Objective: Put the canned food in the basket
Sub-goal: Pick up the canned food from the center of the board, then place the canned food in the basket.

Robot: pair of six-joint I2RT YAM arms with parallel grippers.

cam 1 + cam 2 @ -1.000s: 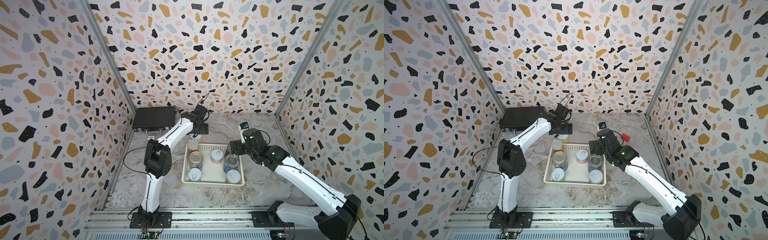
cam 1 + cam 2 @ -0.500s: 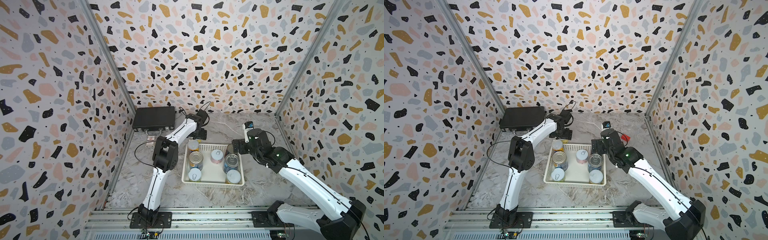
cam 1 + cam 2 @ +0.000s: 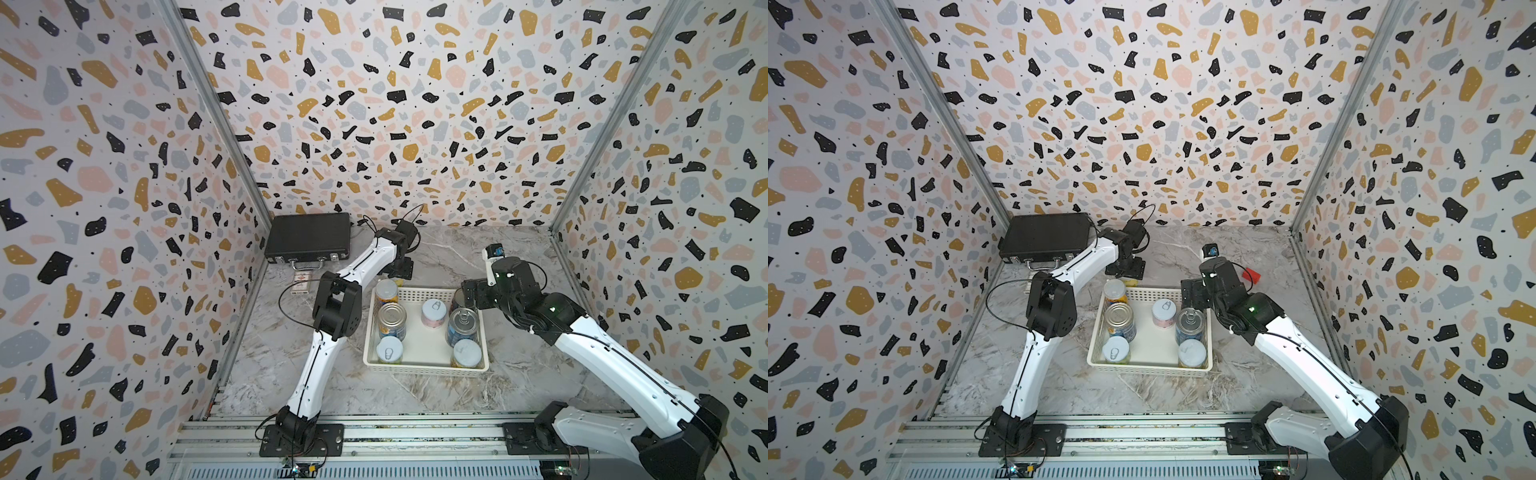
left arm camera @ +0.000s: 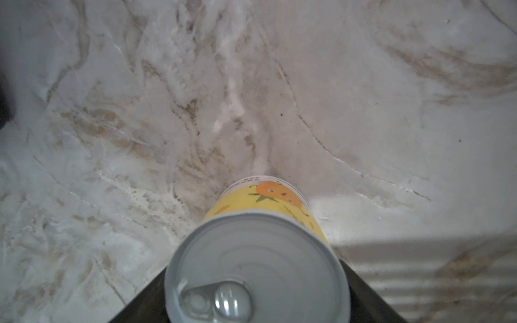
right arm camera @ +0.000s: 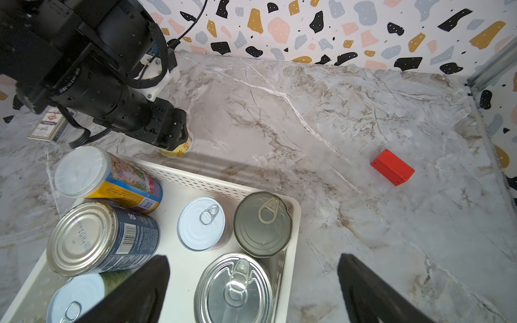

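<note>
Over the last second my left gripper (image 5: 176,141) has dropped from above the far left corner of the basket (image 5: 212,179) to the table (image 5: 307,112) behind it, and its jaws have drawn in from wide apart. They are now closing on the yellow can (image 4: 256,251). In the left wrist view a dark finger (image 4: 140,304) is at each side of the can just under its bare-metal top. The can stands upright on the marble, just outside the basket's far wall and not yet lifted. In a top view only a sliver of its yellow label (image 3: 400,281) shows below my wrist. My right gripper (image 5: 253,258) has stayed by the basket's far right corner. It hangs above that corner with both fingers spread wide and nothing between them. Below it, 7 cans stand inside the basket. There is a tall orange-yellow one with a white lid (image 5: 107,179), a navy one (image 5: 103,237), a green one (image 5: 78,296) and a white-topped pink one (image 3: 433,311). There is also a dull metal-topped one (image 5: 263,223), a blue one with a shiny top (image 3: 462,326) and a white-topped one in the near right corner (image 3: 466,353). Farther out, a red block (image 5: 393,167) lies well apart on the right. A flat packet (image 3: 300,282) lies beside a black briefcase (image 3: 309,237) at the far left.
</note>
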